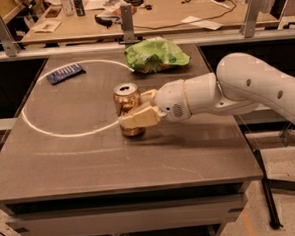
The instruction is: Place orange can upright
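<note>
You have the pincer (132, 111) clamped on the orange can (125, 97), one cream finger across its front and the other behind it, the white arm (246, 86) reaching in from the can's right. The can stands upright, silver top and pull-tab facing up, its base down on the counter (90, 166). The painted white ring (63, 134) passes just beside the can's foot. Behind the can and a little to its right you'll find a crumpled green bag (156, 54). A dark blue packet (65, 73) lies well apart, behind and left of the can.
</note>
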Available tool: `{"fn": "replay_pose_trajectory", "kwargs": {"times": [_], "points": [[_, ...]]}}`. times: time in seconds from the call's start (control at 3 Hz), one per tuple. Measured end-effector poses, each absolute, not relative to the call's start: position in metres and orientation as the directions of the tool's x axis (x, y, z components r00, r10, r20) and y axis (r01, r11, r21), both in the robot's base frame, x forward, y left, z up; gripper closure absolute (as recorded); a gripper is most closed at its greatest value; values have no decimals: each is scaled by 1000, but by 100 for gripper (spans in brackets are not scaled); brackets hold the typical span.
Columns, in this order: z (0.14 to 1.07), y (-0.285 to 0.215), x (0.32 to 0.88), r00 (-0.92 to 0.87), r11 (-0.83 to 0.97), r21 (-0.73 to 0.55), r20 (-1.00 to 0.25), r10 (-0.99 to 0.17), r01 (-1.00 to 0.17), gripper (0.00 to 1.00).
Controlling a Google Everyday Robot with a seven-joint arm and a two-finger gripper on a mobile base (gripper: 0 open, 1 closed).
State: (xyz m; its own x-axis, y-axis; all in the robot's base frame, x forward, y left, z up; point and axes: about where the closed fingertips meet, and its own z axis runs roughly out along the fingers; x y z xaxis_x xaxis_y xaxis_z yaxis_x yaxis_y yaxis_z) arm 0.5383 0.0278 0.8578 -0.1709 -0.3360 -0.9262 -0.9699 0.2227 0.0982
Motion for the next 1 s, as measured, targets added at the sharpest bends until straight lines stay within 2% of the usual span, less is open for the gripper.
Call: {"fn": "replay_pose_trajectory", "kwargs": {"times": [0.33, 1.0], "points": [[860, 28, 538, -171, 223, 98, -926, -336, -970, 82], [859, 24, 534, -171, 228, 96, -924, -341, -969, 35]]}}
